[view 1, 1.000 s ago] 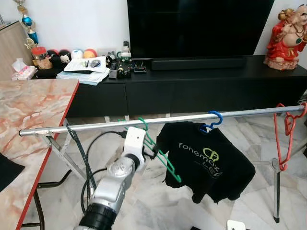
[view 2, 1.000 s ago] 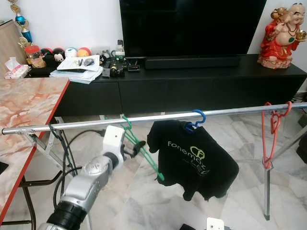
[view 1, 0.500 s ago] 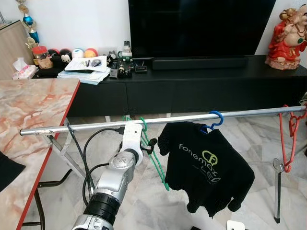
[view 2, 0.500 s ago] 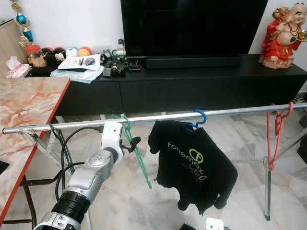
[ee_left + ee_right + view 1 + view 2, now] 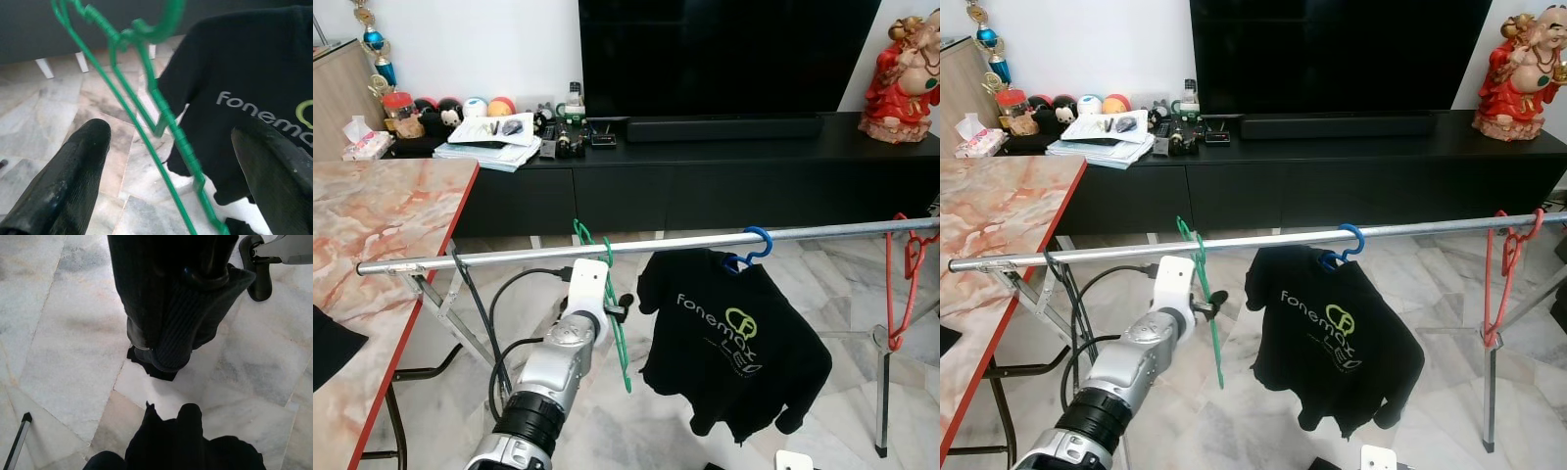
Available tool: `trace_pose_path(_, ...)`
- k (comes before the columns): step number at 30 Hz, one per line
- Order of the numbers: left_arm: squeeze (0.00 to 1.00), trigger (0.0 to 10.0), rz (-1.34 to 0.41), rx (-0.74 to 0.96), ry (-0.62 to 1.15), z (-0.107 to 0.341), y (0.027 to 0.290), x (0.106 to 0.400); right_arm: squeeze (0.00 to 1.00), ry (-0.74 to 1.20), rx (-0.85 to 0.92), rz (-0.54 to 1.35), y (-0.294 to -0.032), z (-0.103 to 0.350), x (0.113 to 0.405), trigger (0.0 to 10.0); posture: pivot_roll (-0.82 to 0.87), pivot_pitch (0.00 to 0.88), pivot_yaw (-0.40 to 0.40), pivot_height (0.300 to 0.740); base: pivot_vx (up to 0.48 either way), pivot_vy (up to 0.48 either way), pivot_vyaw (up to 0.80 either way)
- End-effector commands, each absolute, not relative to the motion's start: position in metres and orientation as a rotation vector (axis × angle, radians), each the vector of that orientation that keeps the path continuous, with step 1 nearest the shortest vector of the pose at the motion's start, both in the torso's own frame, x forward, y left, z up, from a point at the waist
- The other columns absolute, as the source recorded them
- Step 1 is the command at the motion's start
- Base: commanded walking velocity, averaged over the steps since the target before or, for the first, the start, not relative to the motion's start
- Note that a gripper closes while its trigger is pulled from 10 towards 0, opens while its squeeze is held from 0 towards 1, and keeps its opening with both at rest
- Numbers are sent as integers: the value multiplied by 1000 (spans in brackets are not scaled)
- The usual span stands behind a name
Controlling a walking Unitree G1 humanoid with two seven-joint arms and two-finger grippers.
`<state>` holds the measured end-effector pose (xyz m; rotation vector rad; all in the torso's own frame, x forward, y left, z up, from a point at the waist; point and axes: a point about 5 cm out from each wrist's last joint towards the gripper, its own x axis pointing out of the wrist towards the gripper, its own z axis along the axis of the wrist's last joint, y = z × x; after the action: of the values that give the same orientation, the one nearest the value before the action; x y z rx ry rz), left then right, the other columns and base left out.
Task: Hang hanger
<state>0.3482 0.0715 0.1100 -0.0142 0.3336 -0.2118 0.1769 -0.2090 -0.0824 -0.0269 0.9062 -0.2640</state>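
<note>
The green hanger (image 5: 607,294) hangs by its hook from the silver rail (image 5: 646,245), its thin frame dropping straight down just in front of the left end effector (image 5: 619,305). In the left wrist view its two black fingers (image 5: 73,166) stand wide apart, the hanger between them and touching neither. Further along the rail, beyond the end effector, a black printed T-shirt (image 5: 734,343) hangs on a blue hanger (image 5: 749,250), with a red hanger (image 5: 901,284) near the far end. The right end effector (image 5: 181,440) hangs over the marble floor (image 5: 63,333); I cannot tell how its fingers stand.
</note>
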Motion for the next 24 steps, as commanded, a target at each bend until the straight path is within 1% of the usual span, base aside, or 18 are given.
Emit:
trace_pose_path(1, 0, 10000, -198, 5, 359, 108, 70, 349, 0, 904, -13, -268, -207, -82, 179, 10000, 112, 0, 51, 740, 0, 0, 0)
trace_pose_path(5, 0, 10000, -109, 14, 368, 104, 74, 351, 0, 905, -11, -268, -207, -82, 179, 10000, 111, 0, 52, 740, 0, 0, 0)
trace_pose_path(10, 0, 10000, -87, 1, 355, 105, 74, 354, 0, 905, -11, -266, -206, -82, 179, 10000, 107, 0, 54, 740, 0, 0, 0)
trace_pose_path(11, 0, 9098, -83, -4, 350, 105, 74, 354, 0, 905, -11, -266, -206, -82, 179, 10000, 107, 0, 54, 740, 0, 0, 0)
trace_pose_path(13, 0, 9098, -80, -9, 343, 105, 74, 354, 0, 905, -11, -266, -206, -82, 179, 10000, 106, 0, 54, 740, 0, 0, 0)
trace_pose_path(14, 0, 0, -77, -14, 339, 105, 74, 355, 0, 905, -10, -266, -206, -82, 179, 10000, 105, 0, 54, 740, 0, 0, 0)
trace_pose_path(24, 0, 0, -100, -25, 326, 106, 69, 356, 0, 907, -9, -265, -206, -82, 179, 10000, 104, 0, 53, 740, 0, 0, 0)
